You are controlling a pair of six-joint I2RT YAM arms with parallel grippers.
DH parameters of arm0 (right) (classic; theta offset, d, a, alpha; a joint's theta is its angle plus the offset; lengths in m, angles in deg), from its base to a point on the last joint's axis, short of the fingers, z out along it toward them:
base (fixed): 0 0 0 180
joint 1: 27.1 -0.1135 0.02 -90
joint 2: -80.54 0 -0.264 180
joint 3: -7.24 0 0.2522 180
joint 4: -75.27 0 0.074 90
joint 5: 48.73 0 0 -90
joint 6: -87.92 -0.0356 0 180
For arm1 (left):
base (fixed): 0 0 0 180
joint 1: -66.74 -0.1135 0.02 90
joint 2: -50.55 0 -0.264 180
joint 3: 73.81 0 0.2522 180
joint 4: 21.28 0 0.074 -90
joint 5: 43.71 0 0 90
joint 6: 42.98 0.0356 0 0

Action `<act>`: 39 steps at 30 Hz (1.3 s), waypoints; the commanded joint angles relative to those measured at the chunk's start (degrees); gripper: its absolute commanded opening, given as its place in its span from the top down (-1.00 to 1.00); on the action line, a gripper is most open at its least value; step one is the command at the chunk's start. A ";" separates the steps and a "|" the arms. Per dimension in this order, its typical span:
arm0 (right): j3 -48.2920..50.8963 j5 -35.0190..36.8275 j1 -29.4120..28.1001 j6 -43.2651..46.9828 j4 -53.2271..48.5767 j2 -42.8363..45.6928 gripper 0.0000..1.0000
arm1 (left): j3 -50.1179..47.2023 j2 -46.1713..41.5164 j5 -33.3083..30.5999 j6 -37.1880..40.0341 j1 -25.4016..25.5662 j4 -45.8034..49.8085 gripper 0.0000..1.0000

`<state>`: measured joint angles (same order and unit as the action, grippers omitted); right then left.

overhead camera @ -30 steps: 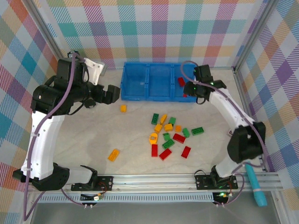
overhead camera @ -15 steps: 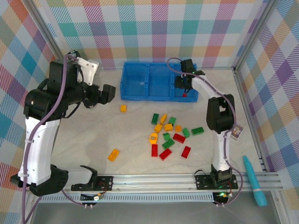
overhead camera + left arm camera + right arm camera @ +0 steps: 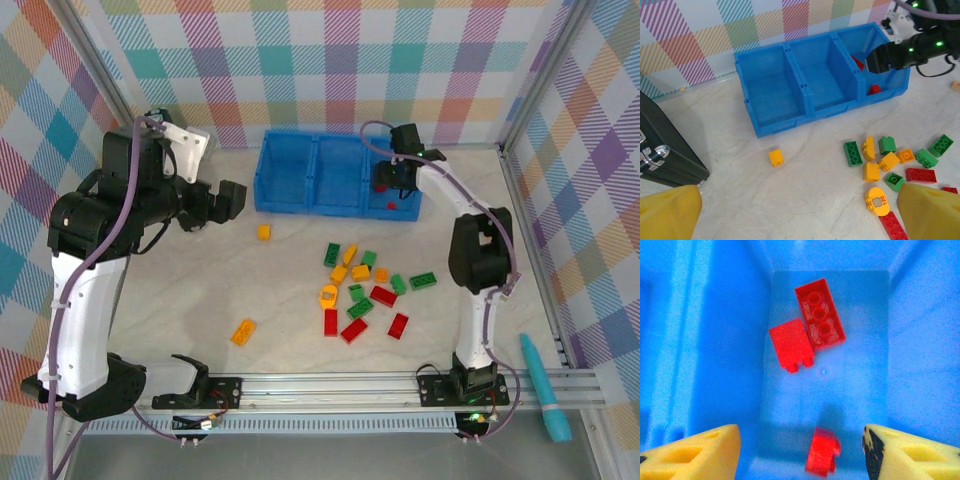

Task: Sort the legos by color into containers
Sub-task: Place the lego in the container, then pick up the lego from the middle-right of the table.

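Now right tool [image 3: 800, 437] being held spread inside rightmost compartment of bin [image 3: 285, 190], nothing being pinched. Three red legos [image 3: 818, 314] being contained on that compartment's floor: two touching, third apart, seen low between tool's pads. Left tool [image 3: 799, 200] being held spread and empty above table [image 3: 180, 290], left of bin. Other legos [image 3: 365, 290] being seen scattered on table before bin; two orange ones [image 3: 264, 232] lying apart, further left.
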<state>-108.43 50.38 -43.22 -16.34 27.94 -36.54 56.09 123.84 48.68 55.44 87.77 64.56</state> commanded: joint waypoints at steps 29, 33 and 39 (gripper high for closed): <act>62.29 -4.07 0.31 -41.82 1.47 49.42 -0.64 | -4.25 -7.46 4.07 -0.79 0.58 -1.06 -1.00; 62.44 -5.16 1.30 -43.86 3.98 45.85 -0.66 | -4.23 -7.62 3.61 -0.69 0.58 -0.88 -1.00; 62.53 -4.74 3.00 -46.38 6.66 42.22 -0.66 | -4.14 -7.64 2.64 -0.46 0.58 -0.71 -1.00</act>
<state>-46.53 45.68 -40.92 -60.12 32.32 6.28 51.90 116.59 52.42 55.22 87.77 64.19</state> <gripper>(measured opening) 0.829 0.999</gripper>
